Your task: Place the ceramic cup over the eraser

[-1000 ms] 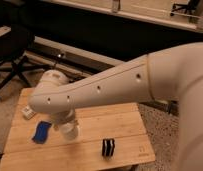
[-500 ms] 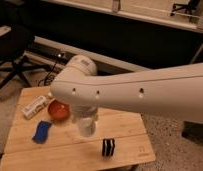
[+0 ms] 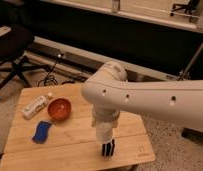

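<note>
Covering the eraser (image 3: 108, 149) appears to be the step in hand: the cup (image 3: 104, 134) is held directly above it, near the front edge of the bench (image 3: 70, 150), by jaws closed on it beneath the wrist. A straight, centred descent is called for next, then a release. The jaws are largely hidden by the arm (image 3: 145, 100), and whether the cup's rim already touches the eraser cannot be made out.

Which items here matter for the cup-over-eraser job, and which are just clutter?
Job: ceramic cup, held by the end effector just above the eraser.
Clutter: orange bowl, blue pad, white bottle.
</note>
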Robot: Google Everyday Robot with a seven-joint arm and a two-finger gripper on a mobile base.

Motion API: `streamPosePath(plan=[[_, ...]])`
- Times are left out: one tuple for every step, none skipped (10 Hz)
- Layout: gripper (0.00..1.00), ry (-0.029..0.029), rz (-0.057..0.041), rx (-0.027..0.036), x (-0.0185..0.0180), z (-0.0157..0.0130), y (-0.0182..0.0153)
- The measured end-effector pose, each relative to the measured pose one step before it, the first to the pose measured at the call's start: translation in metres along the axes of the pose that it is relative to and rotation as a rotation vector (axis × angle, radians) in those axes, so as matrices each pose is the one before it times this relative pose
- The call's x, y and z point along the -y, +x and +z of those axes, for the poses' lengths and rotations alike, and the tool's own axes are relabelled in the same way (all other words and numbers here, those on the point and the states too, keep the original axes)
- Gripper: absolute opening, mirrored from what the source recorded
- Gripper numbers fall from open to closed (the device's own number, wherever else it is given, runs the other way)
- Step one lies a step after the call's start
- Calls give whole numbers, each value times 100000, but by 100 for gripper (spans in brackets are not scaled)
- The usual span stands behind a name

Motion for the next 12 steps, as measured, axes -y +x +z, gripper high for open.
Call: streamPosePath(plan=[[0,-166,911,-586,557,-54,255],[0,36,686,-200,457,-190,141],[0,501,480,-331,511,-322,195],[0,914,-52,-557,345,-235,263],[0,766,-300,-561,100,57,165],[0,522,-234,-884,2,263,179],[0,-543,16,-1025,-117,715,15],[0,-1842,-411,-1339,-639,887,130],[0,-1121,-808,-1085,-542,711,136],[0,-1325,-919,-1667,-600,1085,226],[0,-276,-214,-1288,-114,819,171],[0,627,-15,-984,90,760,125]])
